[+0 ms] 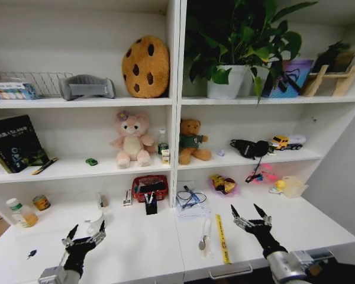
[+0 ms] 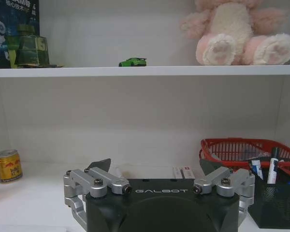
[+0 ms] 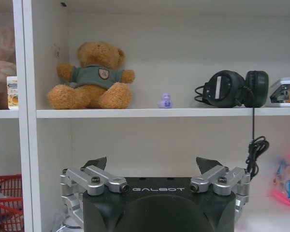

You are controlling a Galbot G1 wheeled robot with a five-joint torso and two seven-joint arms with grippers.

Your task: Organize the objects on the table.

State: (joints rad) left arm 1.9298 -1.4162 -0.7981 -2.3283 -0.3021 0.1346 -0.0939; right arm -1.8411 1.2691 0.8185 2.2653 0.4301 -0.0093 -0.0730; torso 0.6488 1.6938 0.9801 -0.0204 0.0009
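Both my arms hang low over the long white desk, nothing in either hand. My left gripper sits at the lower left of the head view with its black fingers spread wide, tips up and apart, touching nothing. My right gripper mirrors it at the lower right, jaws just as wide, also empty and clear of the desktop.

I judge this as the pick-a-target step, so the trick is to choose one small thing and line up squarely before dropping. Nearest my right gripper lies the flat yellow ruler-like strip, and just beside it a spoon in a clear plastic wrapper; both lie flat, so I'd want a low, straight-down pinch across the narrow width.

Looking outward, the red mesh basket stands at the centre back of the desk with a small black mesh pen cup in front of it. From my left wrist I see that cup holding markers, a gold drink can at the lower left, and the tiny green toy car up on the shelf, upper centre. In the head view that car rests on the middle shelf left of the pink plush bear. A small dark object lies at the desk's far lower left; I cannot tell what it is.
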